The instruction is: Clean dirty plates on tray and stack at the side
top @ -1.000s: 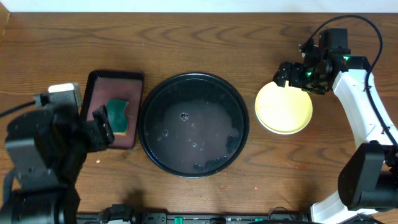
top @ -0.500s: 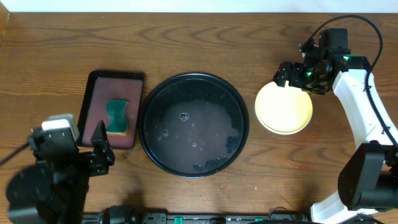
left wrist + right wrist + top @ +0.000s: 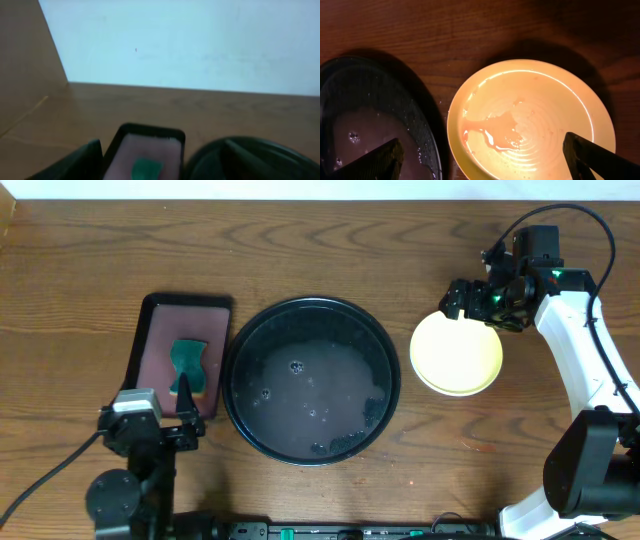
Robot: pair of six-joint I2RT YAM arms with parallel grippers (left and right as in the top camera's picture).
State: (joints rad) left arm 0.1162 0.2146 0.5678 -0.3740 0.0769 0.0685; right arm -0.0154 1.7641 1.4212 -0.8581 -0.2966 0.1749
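Note:
The black round tray (image 3: 310, 380) lies mid-table and holds only cloudy water and specks; its rim also shows in the right wrist view (image 3: 420, 120) and the left wrist view (image 3: 260, 155). A pale yellow plate (image 3: 456, 355) sits on the table right of the tray, with a thin reddish wet smear in its middle (image 3: 530, 120). No blue-green plate shows. My right gripper (image 3: 472, 298) hovers over the plate's far edge, open and empty (image 3: 481, 150). My left gripper (image 3: 186, 412) is raised near the front left, open and empty (image 3: 160, 152).
A dark maroon rectangular tray (image 3: 160, 330) lies left of the black tray with a green sponge (image 3: 187, 367) on it; both show in the left wrist view, tray (image 3: 150, 142) and sponge (image 3: 146, 169). A pale wall stands behind the table.
My left arm has come down and turned, still covering the maroon tray's near left corner. The right arm and the yellow plate have not moved.

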